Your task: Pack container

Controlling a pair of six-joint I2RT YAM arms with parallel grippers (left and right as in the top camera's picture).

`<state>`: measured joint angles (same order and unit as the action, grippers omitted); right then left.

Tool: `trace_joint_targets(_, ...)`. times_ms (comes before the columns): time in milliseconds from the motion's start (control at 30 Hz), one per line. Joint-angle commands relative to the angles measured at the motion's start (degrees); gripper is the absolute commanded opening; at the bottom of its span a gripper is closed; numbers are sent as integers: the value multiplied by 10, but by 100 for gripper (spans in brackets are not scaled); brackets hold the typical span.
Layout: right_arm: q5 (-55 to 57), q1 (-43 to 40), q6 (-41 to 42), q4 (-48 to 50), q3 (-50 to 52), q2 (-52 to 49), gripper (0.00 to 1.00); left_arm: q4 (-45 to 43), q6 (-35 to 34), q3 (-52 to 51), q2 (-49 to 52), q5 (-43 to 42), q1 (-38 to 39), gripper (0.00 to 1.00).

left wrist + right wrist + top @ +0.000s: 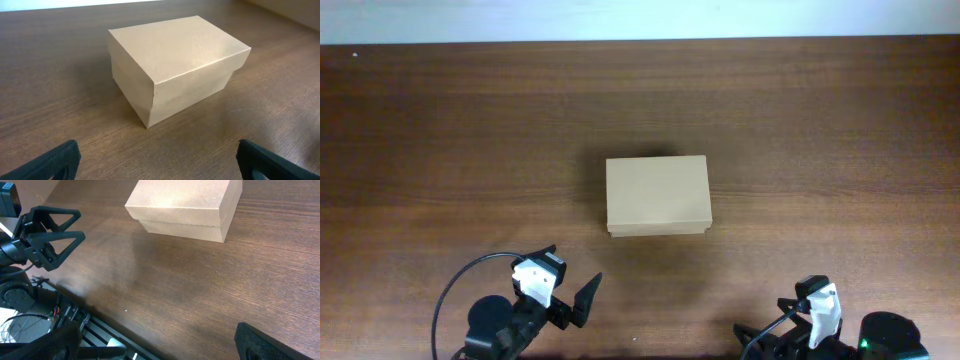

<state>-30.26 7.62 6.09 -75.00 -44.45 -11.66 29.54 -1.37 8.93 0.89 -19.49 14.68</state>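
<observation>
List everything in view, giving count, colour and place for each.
box: one, tan, lid shut, in the middle of the table, ahead of both arms
table: one, dark brown wood, under everything
strip: one, white, beyond the table's far edge
cable: one, black, looping beside the left arm at the near edge
left gripper: one, black fingers, open and empty, near edge, facing the box
right gripper: one, black fingers, open and empty, near edge, to the right of the box
</observation>
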Motion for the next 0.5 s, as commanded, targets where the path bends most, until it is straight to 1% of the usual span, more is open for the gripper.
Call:
trace_joint_targets(0,-6,3,4,2,1,4,99,0,-3,-2,-6,-7,2,99)
trace_joint_targets(233,-5,7,3,2,9,4,99,0,-3,-2,-6,-7,2,99)
trace_joint_targets(300,16,16,-3,26,24,9,99,0,-3,-2,-6,-7,2,99)
trace_joint_targets(367,8,30,-2,87,56,22,99,0,-3,-2,-6,-7,2,99)
trace_joint_targets(467,7,57,-3,221,125,49,99,0,-3,-2,-6,-7,2,99)
